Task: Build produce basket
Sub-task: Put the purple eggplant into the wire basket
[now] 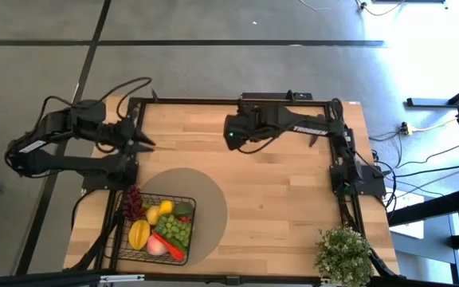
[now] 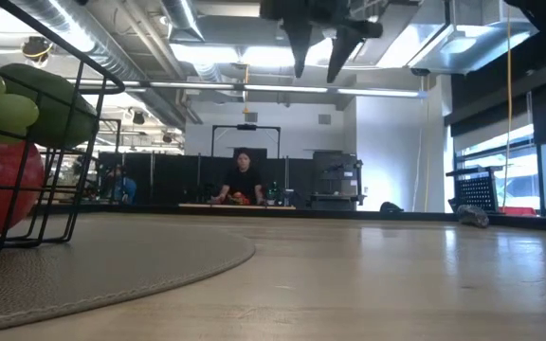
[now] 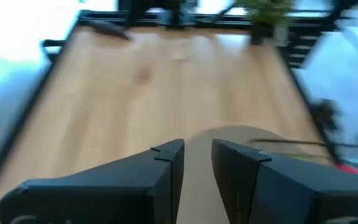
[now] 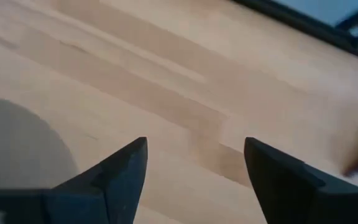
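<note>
I'm seeing the basket (image 1: 151, 226), loaded with produce (image 1: 162, 224), sitting on the mat (image 1: 207, 209) at the table's near-left. Both the left gripper (image 1: 143, 135) and right gripper (image 1: 231, 135) are hovering empty, fingers parted. I'm judging it light but stiff; I'd be pinching the rim wire.

Grey concrete floor (image 1: 213, 24) around wooden tabletop (image 1: 277, 183); beyond it, exposed ceiling ducts (image 2: 93, 33), strip lights (image 2: 254, 87), white back wall (image 2: 387, 152), windows (image 2: 529, 175) at one side, seated person (image 2: 245, 178).
</note>
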You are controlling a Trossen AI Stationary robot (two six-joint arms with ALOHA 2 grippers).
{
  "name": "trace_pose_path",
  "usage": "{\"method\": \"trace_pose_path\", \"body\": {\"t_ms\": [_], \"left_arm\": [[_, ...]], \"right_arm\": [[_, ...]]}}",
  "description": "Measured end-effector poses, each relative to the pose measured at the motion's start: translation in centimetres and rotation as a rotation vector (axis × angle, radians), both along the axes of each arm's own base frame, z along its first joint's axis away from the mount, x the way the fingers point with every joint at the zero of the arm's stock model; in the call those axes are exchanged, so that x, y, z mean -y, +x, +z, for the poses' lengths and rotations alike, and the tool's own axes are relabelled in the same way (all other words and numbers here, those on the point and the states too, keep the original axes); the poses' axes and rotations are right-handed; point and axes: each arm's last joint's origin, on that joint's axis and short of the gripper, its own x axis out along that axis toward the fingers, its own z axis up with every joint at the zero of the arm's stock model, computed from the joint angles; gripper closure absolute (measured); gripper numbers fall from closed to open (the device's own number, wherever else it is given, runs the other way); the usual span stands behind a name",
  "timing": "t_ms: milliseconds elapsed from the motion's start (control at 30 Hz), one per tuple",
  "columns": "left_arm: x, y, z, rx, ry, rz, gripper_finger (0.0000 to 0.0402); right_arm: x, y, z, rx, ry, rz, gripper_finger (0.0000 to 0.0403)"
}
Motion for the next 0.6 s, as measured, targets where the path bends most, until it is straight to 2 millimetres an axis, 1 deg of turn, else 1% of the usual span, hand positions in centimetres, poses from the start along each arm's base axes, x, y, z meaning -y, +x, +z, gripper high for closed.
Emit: {"method": "trace_pose_path", "body": {"t_ms": [67, 167, 233, 467, 600], "left_arm": [[-0.4, 0.5, 0.0, -0.009, 0.033, 0.074, 0.0331], [-0.8, 1.5, -0.2, -0.048, 0.047, 0.159, 0.0331], [-1.0, 2.0, -0.4, -0.070, 0.050, 0.181, 0.0331], [-1.5, 4.2, -1.0, -0.143, 0.041, 0.193, 0.0331], [-1.9, 5.1, -1.4, -0.180, 0.045, 0.264, 0.0331]], "right_arm": [[1.4, -0.4, -0.7, -0.048, 0.031, -0.023, 0.0144], [3.8, -0.8, -3.0, -0.149, 0.117, -0.011, 0.0144], [5.2, -1.3, -4.5, -0.213, 0.164, -0.022, 0.0144], [9.9, -4.3, -10.0, -0.412, 0.356, -0.103, 0.0144], [11.5, -6.2, -12.5, -0.497, 0.452, -0.140, 0.0144]]}}
